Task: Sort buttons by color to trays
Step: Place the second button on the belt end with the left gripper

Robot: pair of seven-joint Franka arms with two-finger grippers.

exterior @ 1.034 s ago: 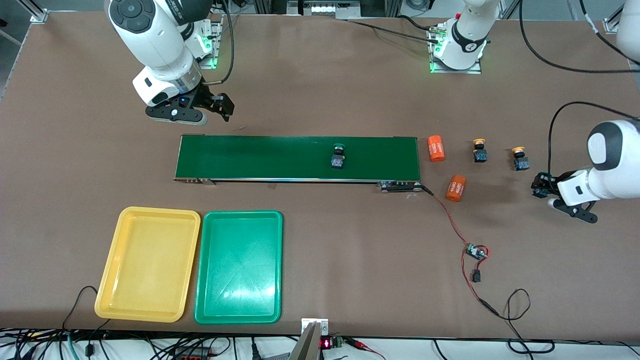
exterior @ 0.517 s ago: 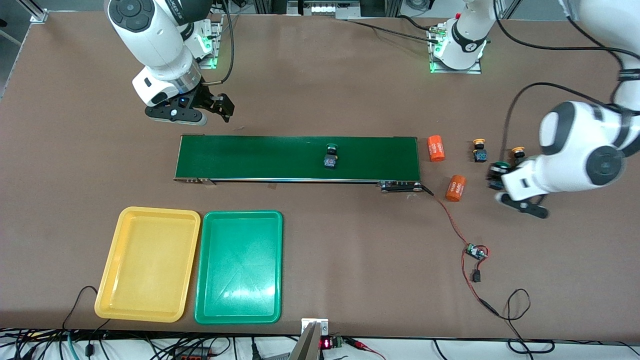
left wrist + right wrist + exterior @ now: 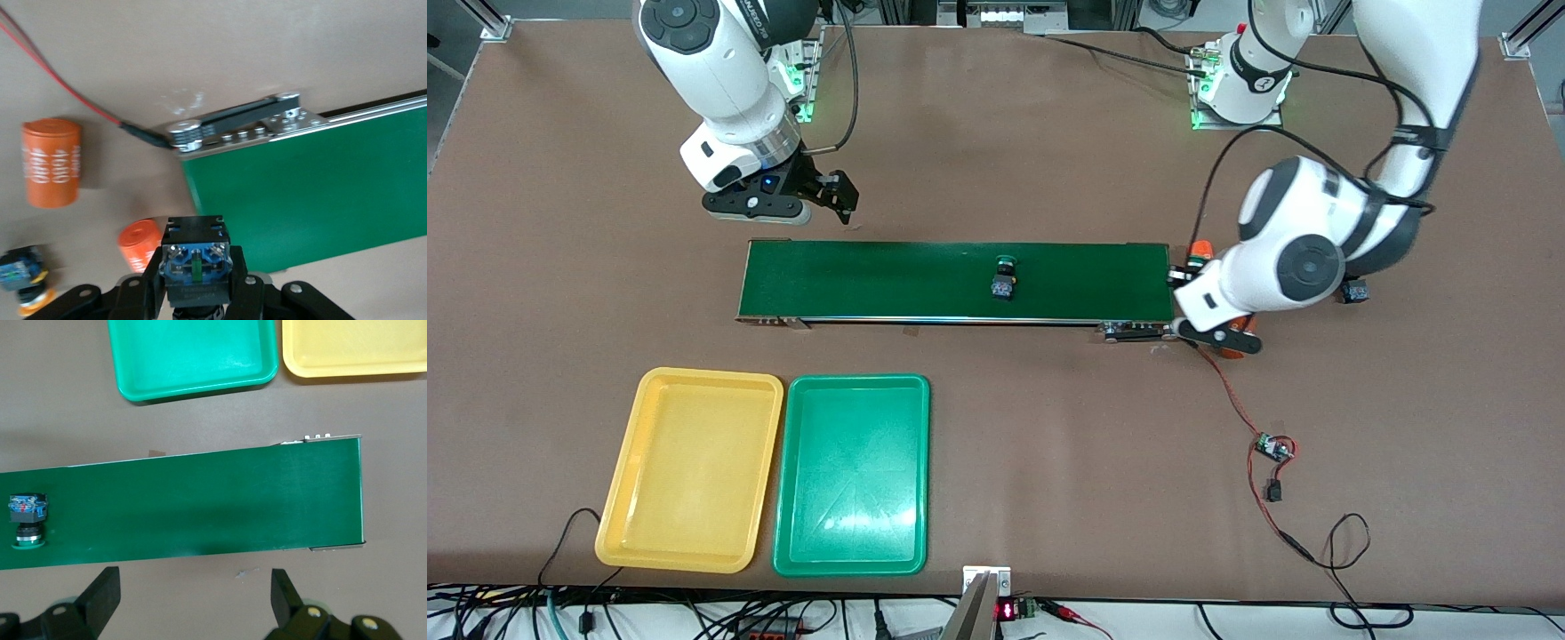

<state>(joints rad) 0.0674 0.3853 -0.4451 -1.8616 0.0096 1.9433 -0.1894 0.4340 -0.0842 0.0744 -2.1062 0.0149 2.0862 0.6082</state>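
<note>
left gripper (image 3: 197,293): i have it pinched on a button (image 3: 197,263), blue-and-black body up between the fingers, cap hidden underneath, so i can't tell its colour.
left gripper position: over the conveyor belt's (image 3: 956,281) end toward the left arm's end of the table, right at the belt's edge, above the motor bracket (image 3: 233,127) and its red wire (image 3: 1232,391).
key relation: belt surface lies just beside the held button toward the right arm's end; i judge a short move along the belt's long axis puts the button over green belt for a drop.
right gripper (image 3: 823,191): fingers spread, nothing between them, over bare table just beside the belt's end toward the right arm's end, on the side away from the front camera; it waits.
green-capped button (image 3: 1004,279): lying on the belt about midway along, cap pointing away from the front camera; the right arm is the one placed to take it.
other buttons: one yellow-capped button (image 3: 23,283) beside the orange cylinders (image 3: 52,162) in the left wrist view; another button (image 3: 1355,291) peeks out from under the left arm, cap hidden.
green tray (image 3: 852,475): empty, nearer the front camera than the belt.
yellow tray (image 3: 691,469): empty, touching the green tray, toward the right arm's end.
progress: i judge nothing sorted yet.
</note>
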